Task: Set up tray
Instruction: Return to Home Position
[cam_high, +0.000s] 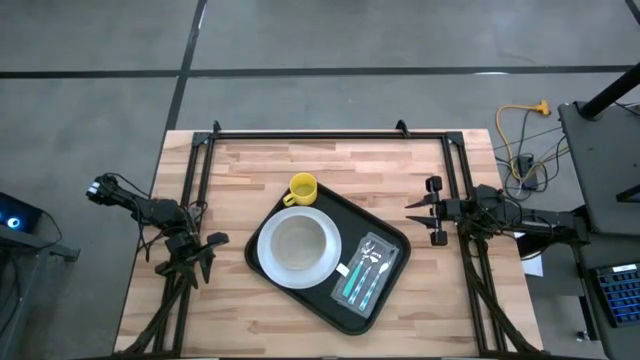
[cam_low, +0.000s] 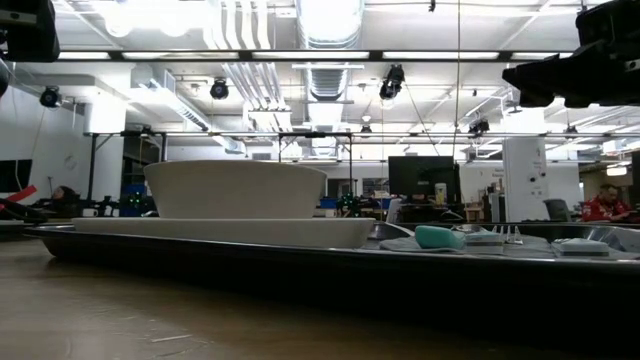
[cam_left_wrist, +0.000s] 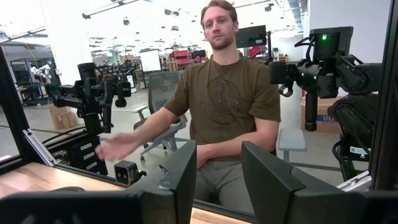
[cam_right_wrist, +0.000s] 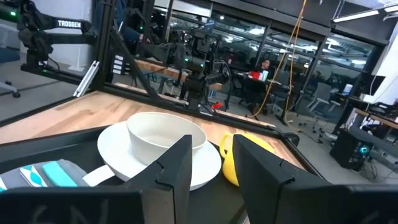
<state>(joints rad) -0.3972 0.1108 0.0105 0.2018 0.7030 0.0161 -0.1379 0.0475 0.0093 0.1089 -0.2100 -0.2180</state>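
The black tray (cam_high: 352, 216) lies askew at the table's middle. On it rests a white plate (cam_high: 262, 262) with a white bowl (cam_high: 297, 243) standing on it. A wrapped cutlery set with teal handles (cam_high: 365, 270) lies beside the plate, and a yellow mug (cam_high: 302, 189) stands at the tray's far corner. My left gripper (cam_high: 203, 252) hovers open left of the tray, level, with nothing between its fingers (cam_left_wrist: 219, 174). My right gripper (cam_high: 415, 210) hovers open right of the tray, facing the bowl (cam_right_wrist: 161, 134) and mug (cam_right_wrist: 245, 155), its gap (cam_right_wrist: 211, 168) empty.
A person (cam_left_wrist: 227, 93) sits just beyond the table's edge, one hand (cam_left_wrist: 118, 146) stretched out above it. Black frame rails (cam_high: 330, 133) run along the table's far, left and right sides. Bare wood shows near the table's front edge (cam_high: 270, 335).
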